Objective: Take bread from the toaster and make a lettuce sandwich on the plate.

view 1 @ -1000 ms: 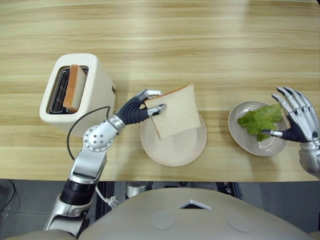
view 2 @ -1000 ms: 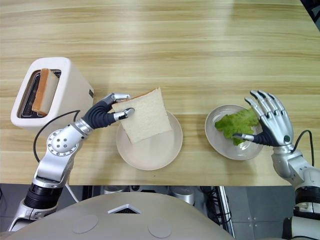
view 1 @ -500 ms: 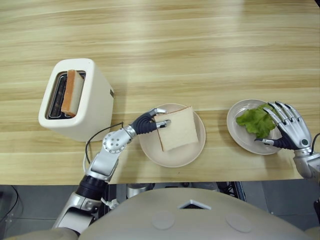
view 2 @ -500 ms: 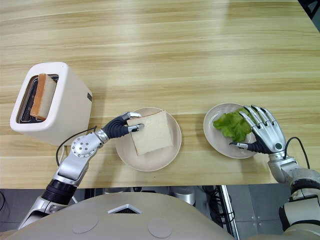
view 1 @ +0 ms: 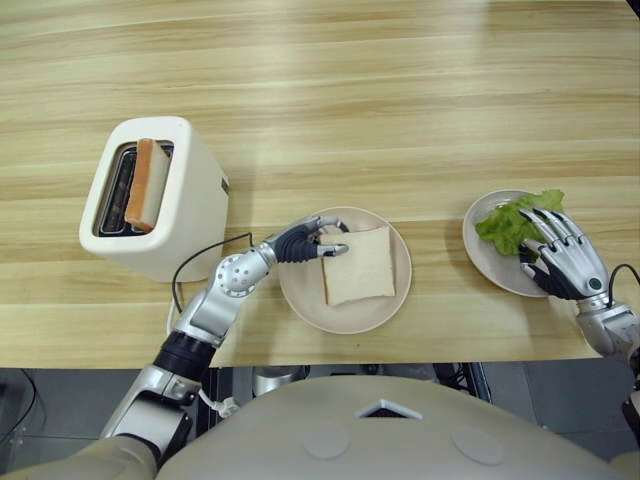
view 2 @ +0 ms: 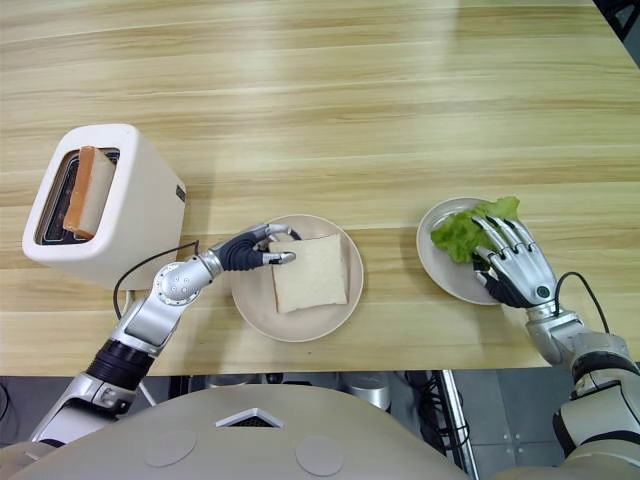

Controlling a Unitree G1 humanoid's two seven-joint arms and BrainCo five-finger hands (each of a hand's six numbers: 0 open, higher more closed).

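The bread slice [view 1: 358, 265] is down. A second ago the left robot hand [view 1: 303, 241] was carrying it tilted, well above the plate [view 1: 345, 318]; now it lies flat on the right half of that plate, a little below the middle of the frame. The left robot hand has sunk with it and rests low over the plate's upper-left rim. As far as I can see, it is now letting go of the slice's upper-left corner. So I'd say the first layer is placed in all but the release.

Over at the right edge of the frame, the right robot hand [view 1: 560, 262] was spread wide and hovering beside the small plate [view 1: 488, 264] a second ago. It has since come down and lies across the lettuce [view 1: 505, 222]. The leaf now sits bunched toward the top of that plate, with its tip poking past the rim. Whether that hand has closed on the leaf or merely rests on it, I cannot tell from here. The lettuce looks like the next thing to go across.

In the upper left, the toaster [view 1: 190, 200] hasn't budged on the desk [view 1: 400, 100]. The second slice [view 1: 143, 183] still stands in its slot, waiting to become the lid.
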